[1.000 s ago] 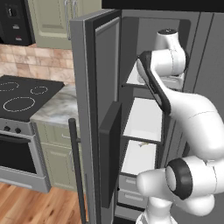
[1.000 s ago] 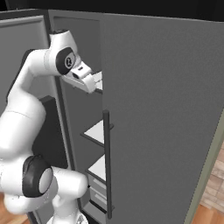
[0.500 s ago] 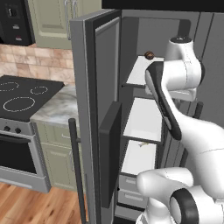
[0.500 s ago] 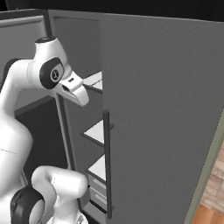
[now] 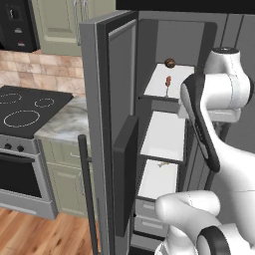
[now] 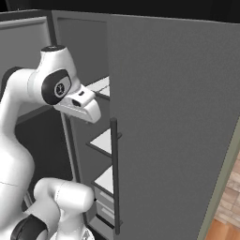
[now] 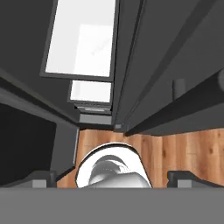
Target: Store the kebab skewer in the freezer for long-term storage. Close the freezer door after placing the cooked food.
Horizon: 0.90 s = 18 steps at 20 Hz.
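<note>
While the kebab skewer point(image 5: 168, 83) lies shelved, the gripper point(image 7: 112, 176) gapes apart.

Inside the freezer point(image 5: 164, 60) the top white shelf point(image 5: 155, 85) carries the kebab skewer point(image 5: 168, 85), which lies near the middle with its red-orange chunks toward the back. A small dark brown lump point(image 5: 170, 63) sits behind it, at the rear edge. The next shelf below point(image 5: 162, 137) is white and bare.

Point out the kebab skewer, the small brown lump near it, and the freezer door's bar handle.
kebab skewer point(image 5: 168, 82): left base view, on its red-orange chunks, top freezer shelf.
brown lump point(image 5: 170, 63): left base view, on its rounded top, behind the skewer.
freezer door handle point(image 5: 87, 194): left base view, midway along the dark vertical bar.
</note>
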{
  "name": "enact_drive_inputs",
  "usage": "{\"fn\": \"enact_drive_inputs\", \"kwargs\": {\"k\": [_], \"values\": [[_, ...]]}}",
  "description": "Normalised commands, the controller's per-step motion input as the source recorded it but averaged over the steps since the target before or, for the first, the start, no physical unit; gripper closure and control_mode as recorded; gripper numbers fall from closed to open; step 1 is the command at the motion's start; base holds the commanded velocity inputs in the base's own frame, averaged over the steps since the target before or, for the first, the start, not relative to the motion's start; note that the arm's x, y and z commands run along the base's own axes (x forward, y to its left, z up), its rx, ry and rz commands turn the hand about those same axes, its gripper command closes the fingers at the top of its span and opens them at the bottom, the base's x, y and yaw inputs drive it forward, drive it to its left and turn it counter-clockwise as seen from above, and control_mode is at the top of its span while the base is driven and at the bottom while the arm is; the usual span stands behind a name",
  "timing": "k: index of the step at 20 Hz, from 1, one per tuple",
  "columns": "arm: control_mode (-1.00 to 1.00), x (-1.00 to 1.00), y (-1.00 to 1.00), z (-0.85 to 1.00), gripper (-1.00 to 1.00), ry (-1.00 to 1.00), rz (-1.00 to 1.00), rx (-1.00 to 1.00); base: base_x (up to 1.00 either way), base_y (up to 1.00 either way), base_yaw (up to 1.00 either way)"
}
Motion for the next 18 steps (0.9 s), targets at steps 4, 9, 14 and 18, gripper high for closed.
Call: {"fn": "enact_drive_inputs", "kwargs": {"k": [4,9,14,18], "values": [[-1.0,-0.15,-0.03,-0.08,-1.0,0.24,0.1,0.0,0.0,0.0,0.0],[-1.0,-0.19,0.0,-0.25,-1.0,0.21,0.04,0.0,0.0,0.0,0.0],[-1.0,-0.45,0.0,-0.24,-1.0,0.08,0.08,0.0,0.0,0.0,0.0],[-1.0,-0.72,0.0,-0.25,-1.0,0.0,0.11,0.0,0.0,0.0,0.0]]}}
